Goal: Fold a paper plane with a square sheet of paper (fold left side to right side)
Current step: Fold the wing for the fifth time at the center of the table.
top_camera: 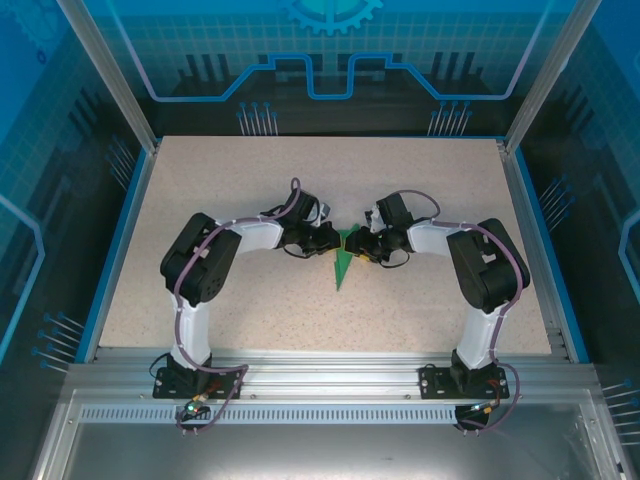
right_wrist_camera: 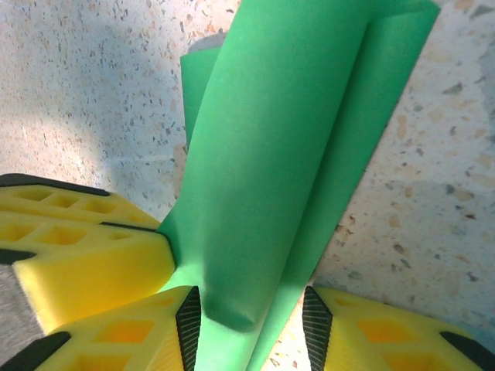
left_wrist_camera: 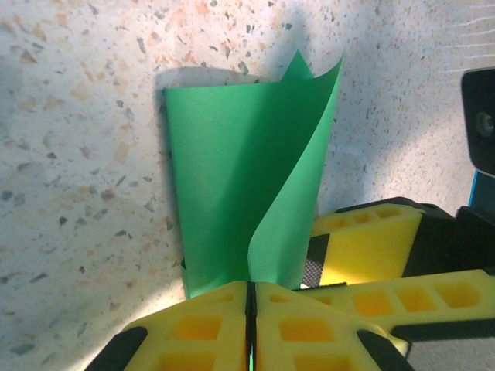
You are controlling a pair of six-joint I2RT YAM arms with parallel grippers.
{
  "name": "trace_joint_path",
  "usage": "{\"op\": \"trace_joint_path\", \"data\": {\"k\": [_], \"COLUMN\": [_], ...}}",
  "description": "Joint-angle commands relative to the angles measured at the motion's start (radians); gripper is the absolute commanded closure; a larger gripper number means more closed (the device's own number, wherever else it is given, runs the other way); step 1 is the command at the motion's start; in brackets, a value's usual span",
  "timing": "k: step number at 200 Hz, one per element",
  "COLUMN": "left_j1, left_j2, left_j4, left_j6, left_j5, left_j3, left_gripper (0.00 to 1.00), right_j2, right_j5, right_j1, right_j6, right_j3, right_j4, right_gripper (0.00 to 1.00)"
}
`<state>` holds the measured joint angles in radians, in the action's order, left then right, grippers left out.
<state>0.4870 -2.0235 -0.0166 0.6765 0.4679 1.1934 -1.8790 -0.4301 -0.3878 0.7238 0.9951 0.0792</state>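
As blue panels [top_camera: 330,60] ring the speckled table [top_camera: 250,320], left tool [left_wrist_camera: 250,325] pinches paper plane [left_wrist_camera: 232,178] — right tool [right_wrist_camera: 247,325] spread.

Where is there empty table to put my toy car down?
The far strip of the table, between the arms and the back edge, is bare. So is the near strip between the two arm bases. The middle is crowded: the left gripper and right gripper meet at the green paper.
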Motion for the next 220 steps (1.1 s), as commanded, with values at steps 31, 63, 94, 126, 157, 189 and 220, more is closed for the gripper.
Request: {"op": "trace_joint_path", "data": {"k": [31, 63, 94, 126, 157, 189, 220], "left_j1": [-0.013, -0.018, -0.018, -0.018, -0.018, -0.018, -0.019], "left_j2": [-0.035, -0.028, -0.029, -0.027, -0.026, -0.026, -0.026], "left_j4": [-0.042, -0.044, -0.042, -0.039, -0.039, -0.039, -0.034], "left_j6": [-0.04, -0.044, -0.043, -0.043, -0.041, -0.04, -0.035], "left_j5": [-0.01, -0.007, -0.003, 0.0, -0.001, -0.001, 0.001], "left_j3": [0.037, 0.035, 0.034, 0.035, 0.032, 0.035, 0.036], "left_gripper": [0.89, 0.9, 0.9, 0.9, 0.9, 0.9, 0.9], "right_j2": [-0.054, 0.024, 0.05, 0.01, -0.028, -0.069, -0.101], "right_j5": [0.003, -0.035, -0.094, -0.117, -0.094, -0.072, -0.059], "right_j1": [-0.04, 0.014, 0.07, 0.088, 0.089, 0.088, 0.085], "right_j6": [-0.03, -0.016, 0.008, 0.037, 0.057, 0.061, 0.059], "right_j3": [-0.009, -0.042, -0.045, 0.009, 0.077, 0.145, 0.194], "right_j4": [-0.008, -0.048, -0.096, -0.105, -0.062, -0.007, 0.036], "right_gripper": [0.57, 0.53, 0.41, 0.31, 0.24, 0.19, 0.18]}}
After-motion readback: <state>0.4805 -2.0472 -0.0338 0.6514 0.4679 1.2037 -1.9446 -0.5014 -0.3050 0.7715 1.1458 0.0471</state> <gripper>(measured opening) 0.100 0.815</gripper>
